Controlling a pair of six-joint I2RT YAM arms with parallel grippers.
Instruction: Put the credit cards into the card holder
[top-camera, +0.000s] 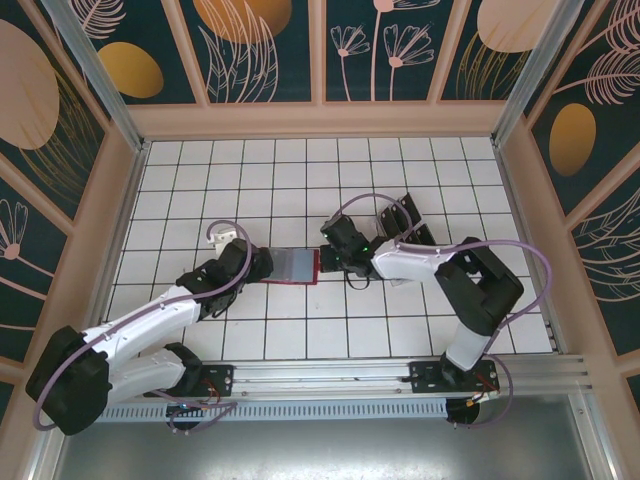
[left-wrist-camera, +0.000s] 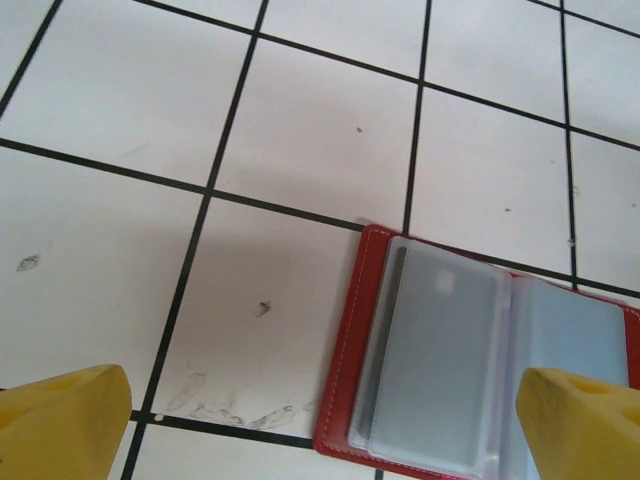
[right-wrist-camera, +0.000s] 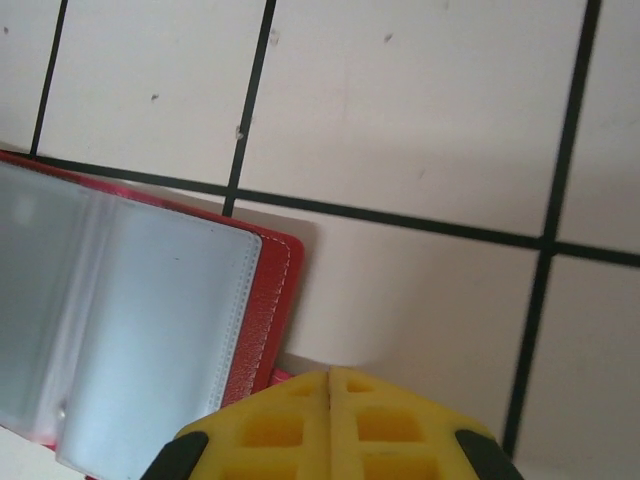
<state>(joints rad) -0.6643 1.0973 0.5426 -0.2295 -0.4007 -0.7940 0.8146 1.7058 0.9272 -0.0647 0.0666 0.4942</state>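
The card holder (top-camera: 293, 265) lies open on the tiled floor, red cover down and clear sleeves up, between my two grippers. My left gripper (top-camera: 258, 264) stands open at its left end; in the left wrist view its yellow fingertips (left-wrist-camera: 62, 420) are spread wide, and the card holder (left-wrist-camera: 440, 360) lies between them toward the right one. A grey card shape shows through one sleeve. My right gripper (right-wrist-camera: 331, 378) is shut, its fingers pressed together, just off the right edge of the card holder (right-wrist-camera: 150, 320). Dark credit cards (top-camera: 408, 208) sit behind the right arm.
Wooden walls with patterned panels ring the white tiled floor (top-camera: 250, 170). The metal rail (top-camera: 330, 378) with both arm bases runs along the near edge. A purple cable (top-camera: 520, 255) loops over the right arm.
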